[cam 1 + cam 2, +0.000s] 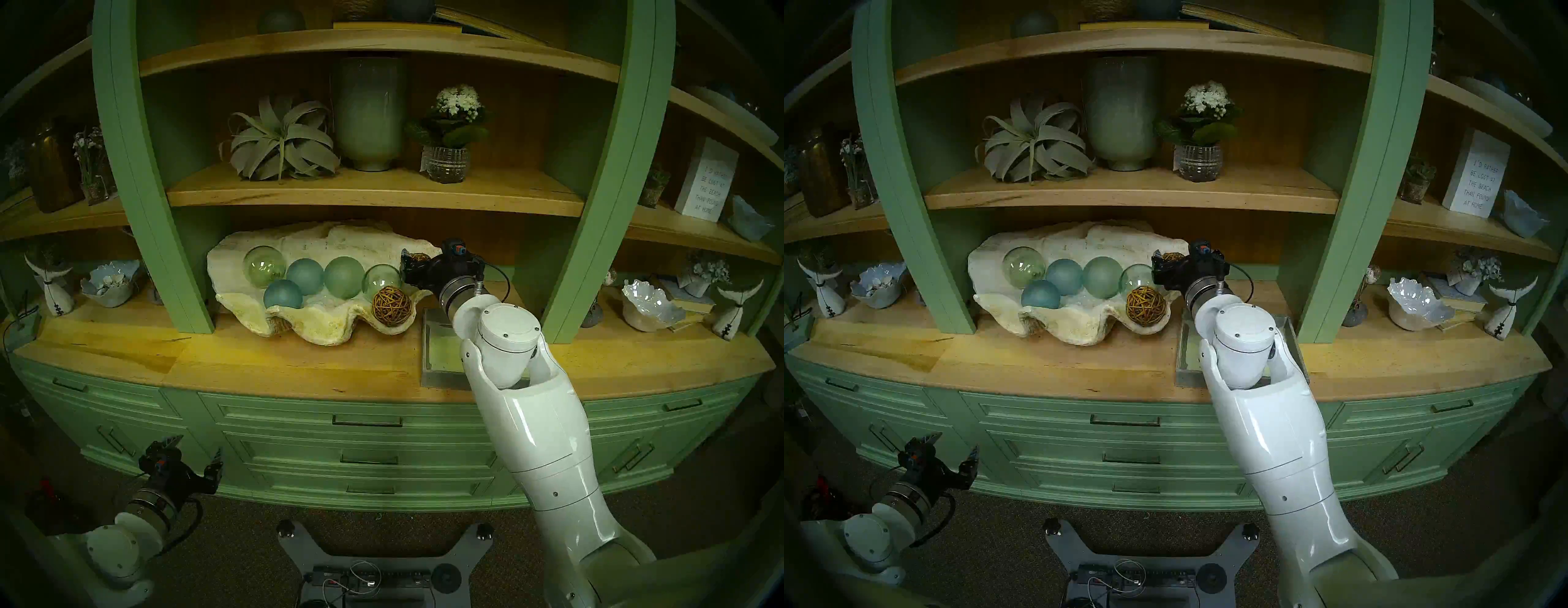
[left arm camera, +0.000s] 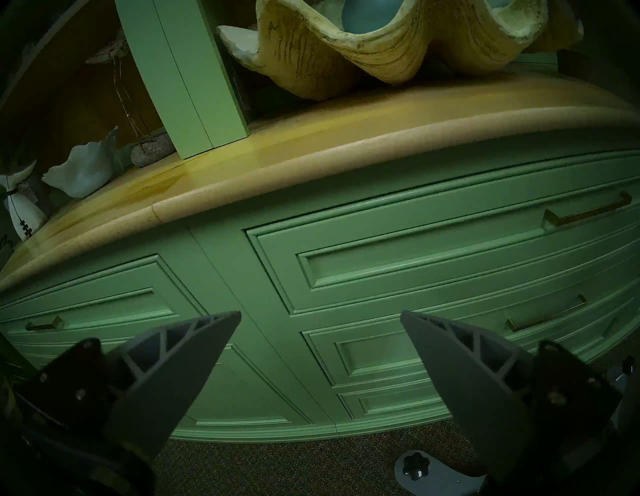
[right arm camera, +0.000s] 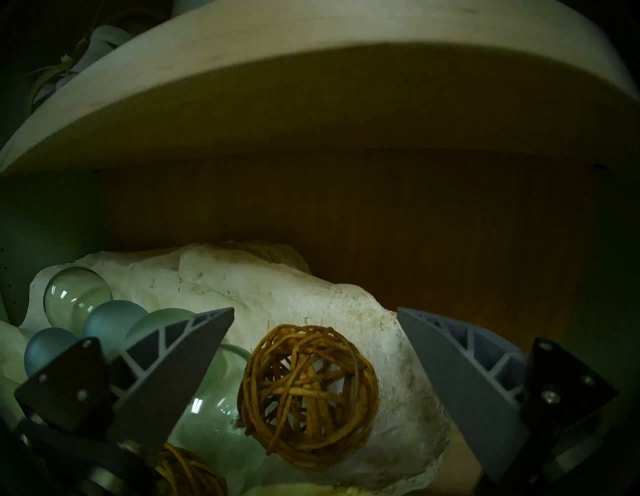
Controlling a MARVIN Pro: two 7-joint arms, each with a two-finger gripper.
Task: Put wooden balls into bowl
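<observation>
The second wicker ball lies free in the shell, at 6 o'clock between the spread fingers of the right gripper. The first ball is at the front rim. Release looks done; next, retreat without touching. The left gripper is spread, idle.

Room's pretty dim, kinda moody. Whole wall is a big sage-green built-in cabinet with arched uprights and light wooden shelves backed in darker wood. Below runs a curved yellowish wooden counter, then rows of green panelled drawers with slim dark bar handles. Floor's dark brown carpet.
</observation>
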